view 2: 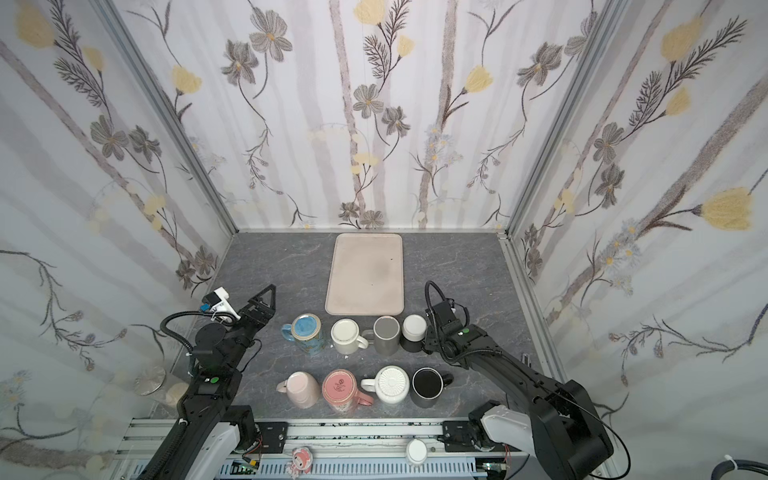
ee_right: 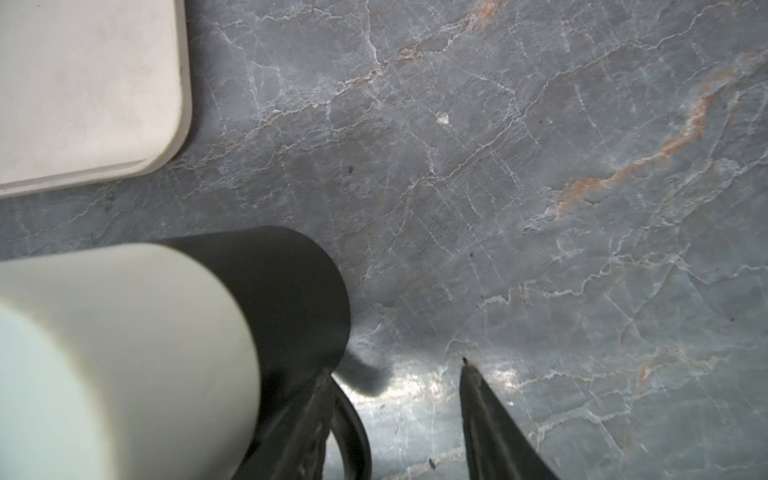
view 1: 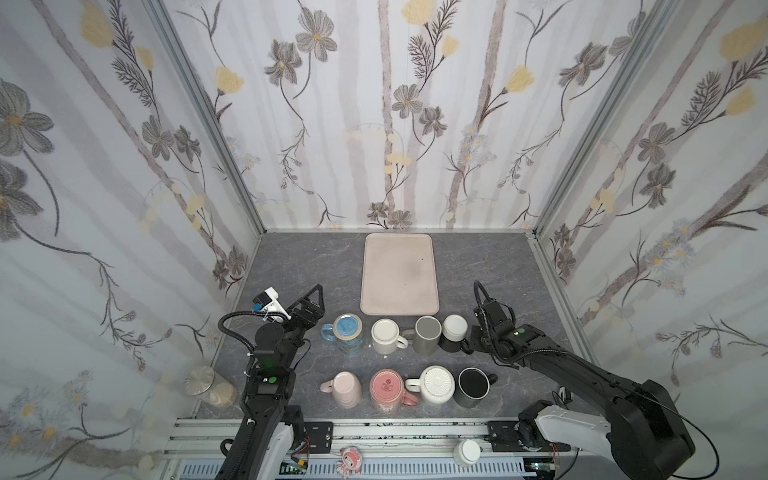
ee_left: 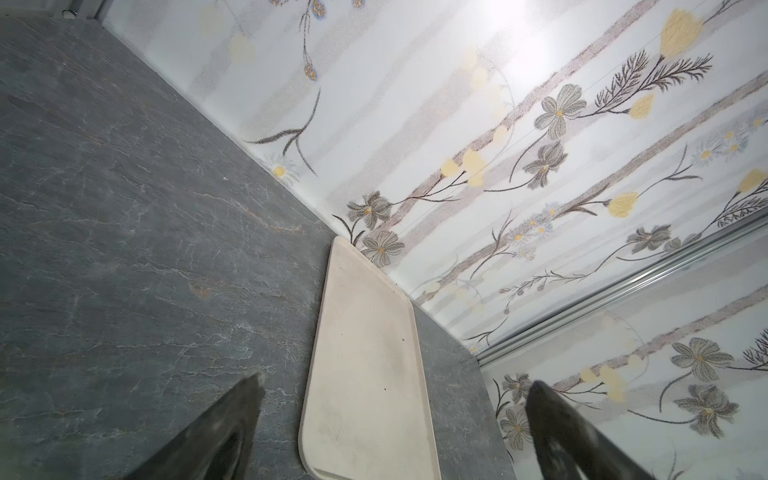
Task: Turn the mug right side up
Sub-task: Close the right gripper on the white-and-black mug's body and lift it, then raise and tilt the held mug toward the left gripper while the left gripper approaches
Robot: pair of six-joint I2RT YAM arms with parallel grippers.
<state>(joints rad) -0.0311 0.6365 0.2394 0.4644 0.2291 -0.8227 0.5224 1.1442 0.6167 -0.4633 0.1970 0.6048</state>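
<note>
The right gripper is hard to find in both top views: its own wrist covers it where it meets the mug at the right end of the far row. Only the right wrist view shows it. There the jaws stand apart with the mug's black handle between them. One finger lies close against the mug's body. The other finger is clear of the handle, with table showing in the gap. Nothing is clamped. The mug stands upside down, white base up, black below. In the wrist view it is blurred and cut off at the edge.

The left gripper hangs wide open and empty, left of the far row, pointing toward the tray. From above only one of its fingers shows plainly. Whether the blue mug at the far row's left end is upright I cannot tell.

The table is grey stone with pale veins. Eight mugs stand on it in two rows of four, and the pale tray lies flat beyond them, near the far wall. Three walls carry grey-and-yellow flower paper. A jar shows faintly at the left wall's foot. A rail runs along the near edge.
</note>
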